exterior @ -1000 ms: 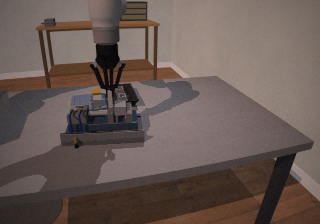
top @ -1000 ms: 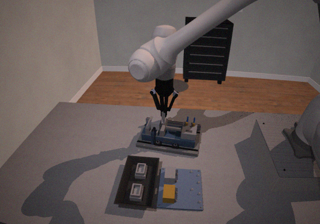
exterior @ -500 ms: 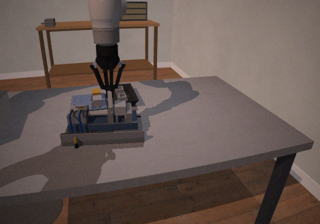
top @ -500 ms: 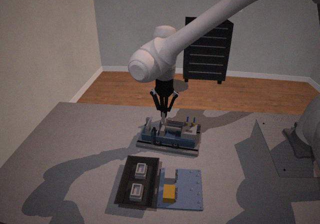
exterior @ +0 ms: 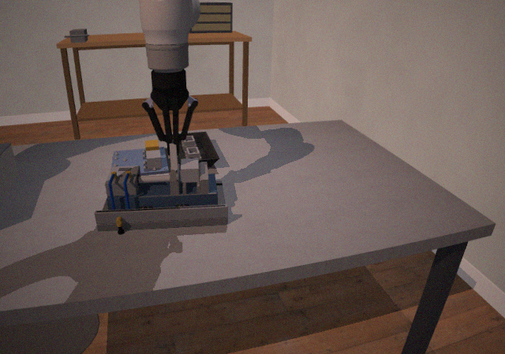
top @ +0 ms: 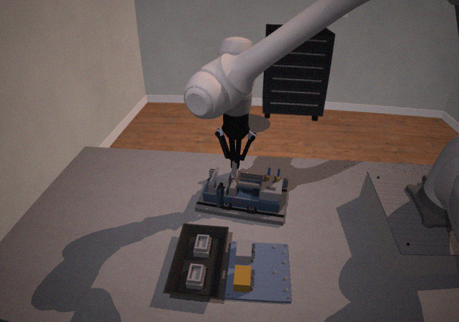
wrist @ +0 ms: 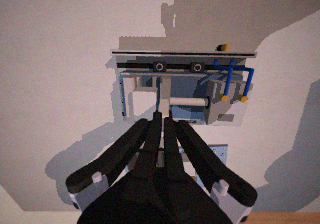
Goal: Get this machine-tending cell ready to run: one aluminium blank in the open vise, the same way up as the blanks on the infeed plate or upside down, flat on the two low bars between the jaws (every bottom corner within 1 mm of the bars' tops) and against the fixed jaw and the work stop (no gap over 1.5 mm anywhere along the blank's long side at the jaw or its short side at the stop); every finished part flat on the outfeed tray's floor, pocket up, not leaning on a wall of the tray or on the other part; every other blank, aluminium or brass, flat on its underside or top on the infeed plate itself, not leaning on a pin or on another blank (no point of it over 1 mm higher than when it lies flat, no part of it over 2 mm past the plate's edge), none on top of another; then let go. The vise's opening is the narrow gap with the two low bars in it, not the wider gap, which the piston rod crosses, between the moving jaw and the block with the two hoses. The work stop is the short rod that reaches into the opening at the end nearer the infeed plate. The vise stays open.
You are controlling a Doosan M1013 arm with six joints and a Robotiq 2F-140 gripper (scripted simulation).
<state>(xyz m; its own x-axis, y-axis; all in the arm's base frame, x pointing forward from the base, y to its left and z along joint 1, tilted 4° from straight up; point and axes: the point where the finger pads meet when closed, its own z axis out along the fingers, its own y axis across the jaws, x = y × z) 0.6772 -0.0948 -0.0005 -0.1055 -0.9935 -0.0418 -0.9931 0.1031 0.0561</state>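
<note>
My gripper (top: pixel 234 163) (exterior: pixel 173 143) (wrist: pixel 164 105) is shut and empty, its fingertips just above or at the vise's moving jaw (top: pixel 232 187) (exterior: pixel 174 179) (wrist: pixel 165 90); contact cannot be told. An aluminium blank (exterior: pixel 189 172) (wrist: pixel 144 103) sits in the vise opening, between that jaw and the fixed jaw (top: pixel 211 181). Its underside and small gaps are hidden. Two finished parts (top: pixel 202 245) (top: pixel 195 275) lie in the outfeed tray (top: pixel 173 274), pockets up, apart. An aluminium blank (top: pixel 244 248) and a brass blank (top: pixel 242 277) (exterior: pixel 151 144) lie apart on the infeed plate (top: pixel 268 289) (exterior: pixel 130 156).
The hose block (top: pixel 272 191) (wrist: pixel 225 109) with two blue hoses stands at the vise's other end, joined to the moving jaw by the piston rod (wrist: pixel 189 101). Small pins (top: pixel 275 272) stand up from the infeed plate. The tray lies beside the plate, in front of the vise in the top view.
</note>
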